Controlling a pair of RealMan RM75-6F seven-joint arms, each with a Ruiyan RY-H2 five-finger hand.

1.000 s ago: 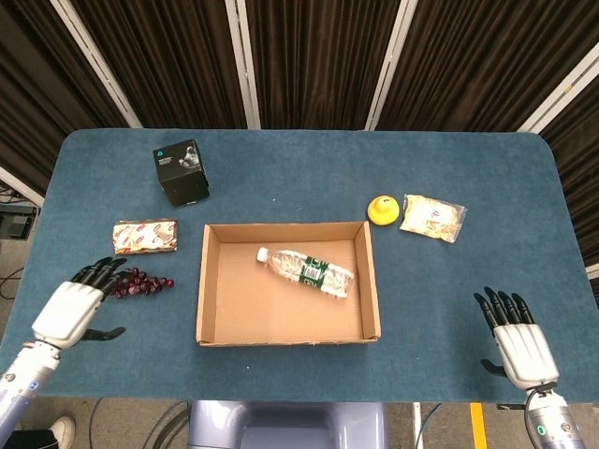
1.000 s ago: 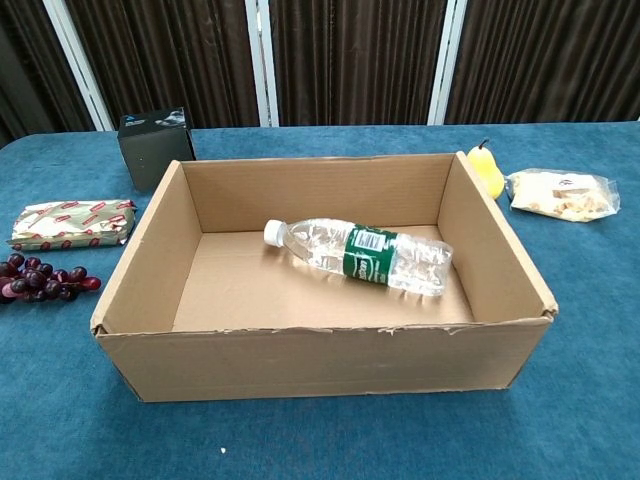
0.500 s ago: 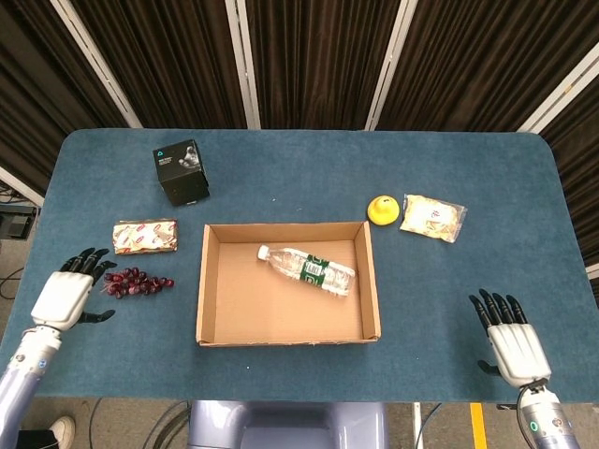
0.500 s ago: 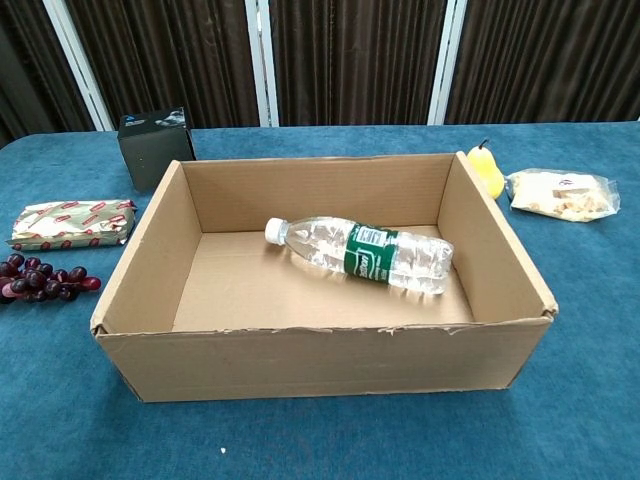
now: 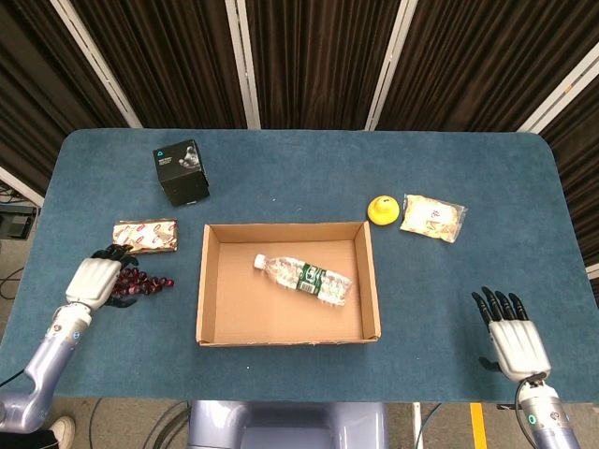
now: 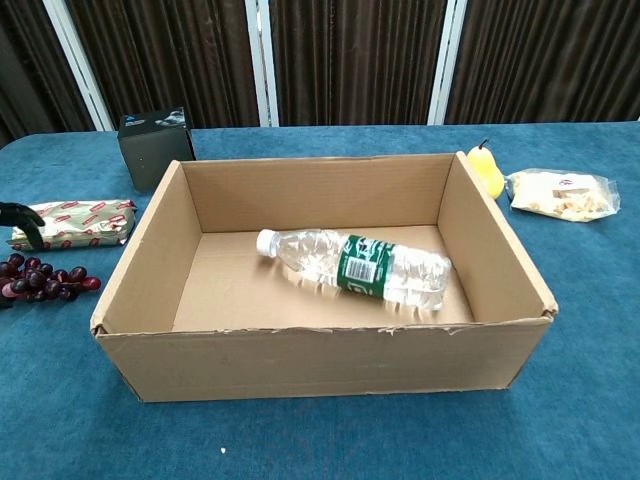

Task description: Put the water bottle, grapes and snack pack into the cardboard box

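While the water bottle (image 5: 303,279) lies on its side on the floor of the cardboard box (image 5: 199,285), its white cap toward the box's left wall and its green label near its middle, my left hand (image 5: 94,278) sits over the grapes (image 5: 148,282) on the table (image 5: 281,173) to the left of the box. From above, my dark fingers (image 5: 116,253) reach down at the far end of the bunch, close to the wrapped packet (image 5: 145,236) that lies just beyond the grapes. I cannot tell whether I have hold of the grapes or only touch them; in the chest view just one dark fingertip shows at the left edge, above the bunch, and the grapes rest on the cloth.

My right hand (image 5: 511,336) is well to the right of the box, near the table's front edge, palm down with its fingers apart and nothing in it.

The snack pack (image 5: 432,217), a clear bag with pale pieces inside, lies beyond the box's far right corner, just to the right of a yellow pear (image 5: 383,210). A black box (image 5: 181,172) stands beyond the cardboard box's far left corner, close to it.
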